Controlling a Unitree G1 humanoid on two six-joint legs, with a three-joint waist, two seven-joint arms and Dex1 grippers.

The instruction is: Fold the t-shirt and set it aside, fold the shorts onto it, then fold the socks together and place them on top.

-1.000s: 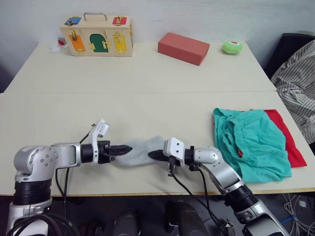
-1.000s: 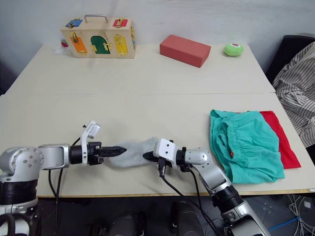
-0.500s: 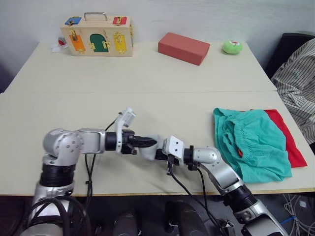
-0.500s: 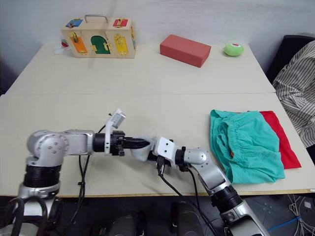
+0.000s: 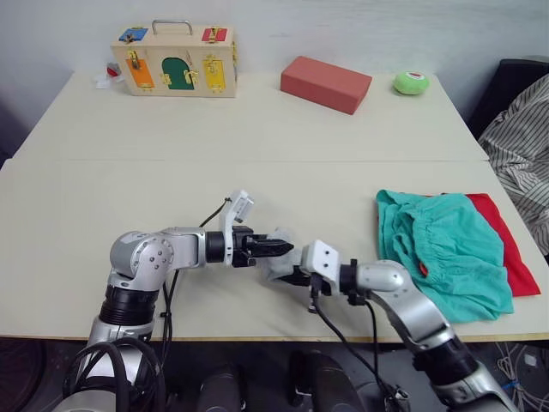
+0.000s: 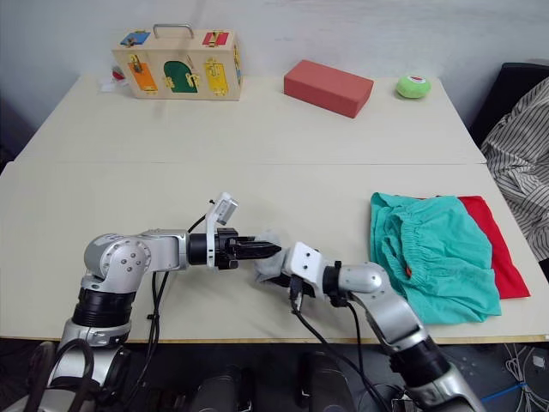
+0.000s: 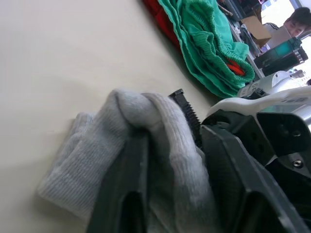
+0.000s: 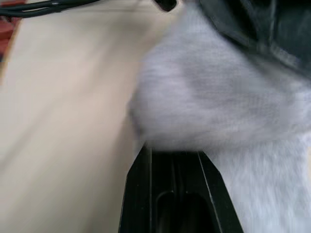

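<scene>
left end effector (image 5: 279, 248) is partly open around the grey socks (image 5: 281, 257) at lower centre of the frame; right end effector (image 5: 296, 276) grips them; shorts (image 5: 442, 253) cover the t-shirt (image 5: 512, 249) at right on the surface (image 5: 257, 137)

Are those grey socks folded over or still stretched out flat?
Folded: the socks are doubled into a short bundle, held by the right gripper, with the left gripper partly open around it.

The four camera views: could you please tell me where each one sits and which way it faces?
Left and right eye views: on the head, looking down over the table, both arms showing.
Left wrist view: along the left pincer, partly open around the socks, toward the shorts.
Right wrist view: along the right pincer, against the socks.
All share the socks.
</scene>
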